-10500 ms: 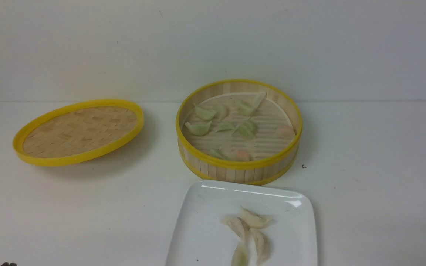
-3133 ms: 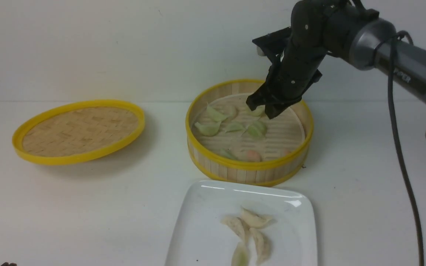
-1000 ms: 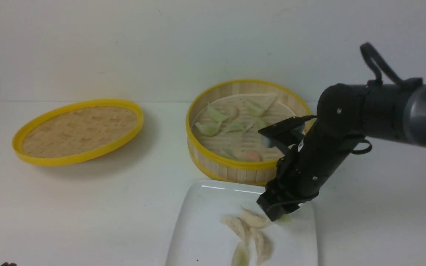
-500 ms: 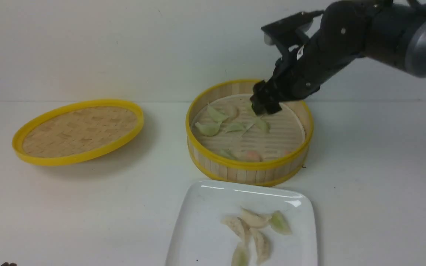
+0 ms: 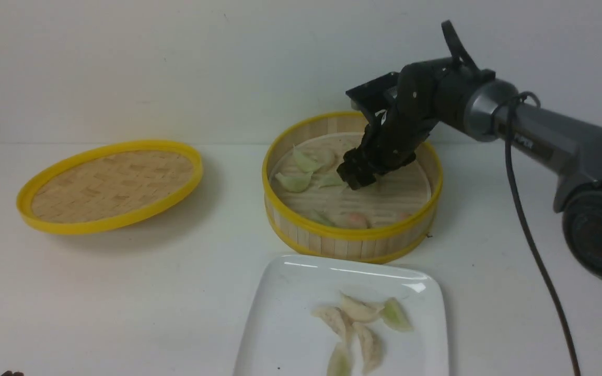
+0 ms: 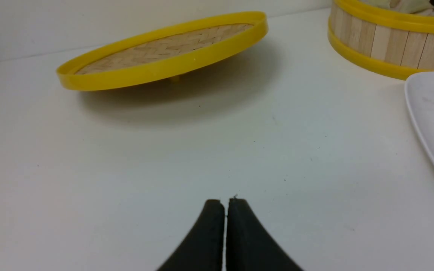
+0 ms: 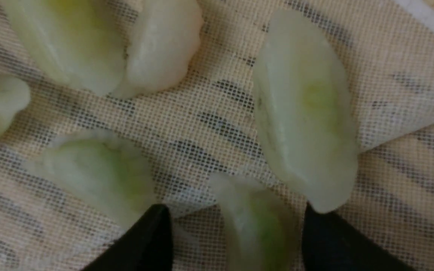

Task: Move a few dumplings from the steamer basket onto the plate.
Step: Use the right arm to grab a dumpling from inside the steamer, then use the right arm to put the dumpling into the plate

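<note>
Right gripper [image 5: 356,176] reaches down inside the steamer basket [image 5: 350,241], its tips low over the floor, though the front view does not show how far apart the jaws stand. Pale green dumplings [image 5: 294,181] lie around the tips on the hand's left. Nearer the robot than the hand, a pinkish dumpling [image 5: 352,219] sits against the wall. Nearer again, outside the basket, the white plate [image 5: 285,292] carries five more in a loose cluster, and the woven lid [image 5: 110,183] lies well off to the hand's left. In the left wrist view, the left gripper [image 6: 224,226] hangs low over the bare table [image 6: 126,169], fingers pressed together on nothing, with lid, basket and plate all well away from it. The right wrist view shows the working jaws apart, straddling one green dumpling [image 7: 256,226] on the mesh liner [image 7: 202,124] without pinching it. A larger dumpling [image 7: 303,109] ends right at one fingertip [image 7: 337,244], and another [image 7: 100,173] lies just beside the other fingertip. Closing from here could catch a neighbour or snag the mesh and lift the liner. Too hard a squeeze may crush the soft dumpling, and too light a one may drop it short of the plate.
</note>
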Tool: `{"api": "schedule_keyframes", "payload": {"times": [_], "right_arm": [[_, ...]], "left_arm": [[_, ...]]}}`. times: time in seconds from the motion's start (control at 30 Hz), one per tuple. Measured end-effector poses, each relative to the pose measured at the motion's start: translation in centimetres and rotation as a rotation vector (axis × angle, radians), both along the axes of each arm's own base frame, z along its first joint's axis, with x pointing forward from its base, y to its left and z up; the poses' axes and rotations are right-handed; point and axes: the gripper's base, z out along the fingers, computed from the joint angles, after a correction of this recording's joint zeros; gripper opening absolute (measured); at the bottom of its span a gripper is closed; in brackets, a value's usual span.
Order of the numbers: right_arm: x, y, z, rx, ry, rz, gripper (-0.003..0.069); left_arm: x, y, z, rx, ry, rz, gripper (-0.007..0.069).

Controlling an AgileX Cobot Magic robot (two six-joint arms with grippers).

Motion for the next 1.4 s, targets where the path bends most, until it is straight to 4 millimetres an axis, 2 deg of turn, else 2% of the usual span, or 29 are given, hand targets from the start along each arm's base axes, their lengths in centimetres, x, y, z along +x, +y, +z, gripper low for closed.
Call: {"api": "schedule_keyframes", "payload": {"times": [0.03,0.07,0.1,0.13,0.2,0.27,0.37,0.4,0.47,0.53,0.6,0.63,0.7,0.73,0.77,0.8,0.93,1.1,1.2,1.23,1.27,1.37,1.4], "right_arm": [[0.1,0.0,0.1,-0.001,-0.005,-0.002,0.0302],[0.1,0.0,0.1,-0.001,-0.004,-0.003,0.0289],[0.0,0.0,0.1,-0.005,0.004,-0.004,0.0195],[-0.1,-0.1,0.4,-0.010,0.006,-0.004,0.0154],[-0.6,-0.3,1.3,-0.027,0.033,0.001,0.0162],[-1.3,-0.7,3.3,-0.040,0.052,0.007,0.0165],[-3.3,-1.4,8.7,-0.040,0.052,0.015,0.0165],[-3.6,-1.5,9.5,-0.034,0.041,0.015,0.0165],[-5.9,-2.1,14.5,0.036,-0.008,0.014,0.0165],[-7.4,-2.2,16.0,0.078,-0.005,0.020,0.0165],[-10.1,-2.0,16.6,0.128,0.048,0.041,0.0165],[-11.4,-1.7,16.7,0.139,0.072,0.057,0.0165],[-13.9,-0.7,14.8,0.132,0.168,0.104,0.0165],[-14.2,-0.6,14.7,0.132,0.174,0.111,0.0165],[-15.3,0.0,13.6,0.119,0.217,0.140,0.0165],[-17.3,1.2,11.5,0.091,0.289,0.193,0.0165],[-20.3,4.4,6.6,0.065,0.322,0.264,0.0165],[-20.6,6.9,3.6,0.069,0.288,0.283,0.0183],[-20.3,7.4,2.0,0.062,0.294,0.275,0.0268],[-20.3,7.4,1.8,0.060,0.297,0.274,0.0275],[-20.3,7.3,1.5,0.051,0.298,0.272,0.0330],[-20.3,7.2,1.7,0.028,0.310,0.269,0.0405],[-20.3,7.2,1.8,0.028,0.312,0.269,0.0407]], "left_arm": [[0.0,0.0,0.0,0.000,0.000,0.000,-0.0006],[0.0,0.0,0.0,0.000,0.000,0.000,-0.0006],[0.0,0.0,0.0,0.000,0.000,0.000,-0.0006],[0.0,0.0,0.0,0.000,0.000,0.000,-0.0006],[0.0,0.0,0.0,0.000,0.000,0.000,-0.0006],[0.0,0.0,0.0,0.000,0.000,0.000,-0.0006],[0.0,0.0,0.0,0.000,0.000,0.000,-0.0006],[0.0,0.0,0.0,0.000,0.000,0.000,-0.0006],[0.0,0.0,0.0,0.000,0.000,0.000,-0.0006],[0.0,0.0,0.0,0.000,0.000,0.000,-0.0006],[0.0,0.0,0.0,0.000,0.000,0.000,-0.0006],[0.0,0.0,0.0,0.000,0.000,0.000,-0.0006],[0.0,0.0,0.0,0.000,0.000,0.000,-0.0006],[0.0,0.0,0.0,0.000,0.000,0.000,-0.0006],[0.0,0.0,0.0,0.000,0.000,0.000,-0.0006],[0.0,0.0,0.0,0.000,0.000,0.000,-0.0006],[0.0,0.0,0.0,0.000,0.000,0.000,-0.0006],[0.0,0.0,0.0,0.000,0.000,0.000,-0.0006],[0.0,0.0,0.0,0.000,0.000,0.000,-0.0006],[0.0,0.0,0.0,0.000,0.000,0.000,-0.0006],[0.0,0.0,0.0,0.000,0.000,0.000,-0.0006],[0.0,0.0,0.0,0.000,0.000,0.000,-0.0006],[0.0,0.0,0.0,0.000,0.000,0.000,-0.0006]]}}
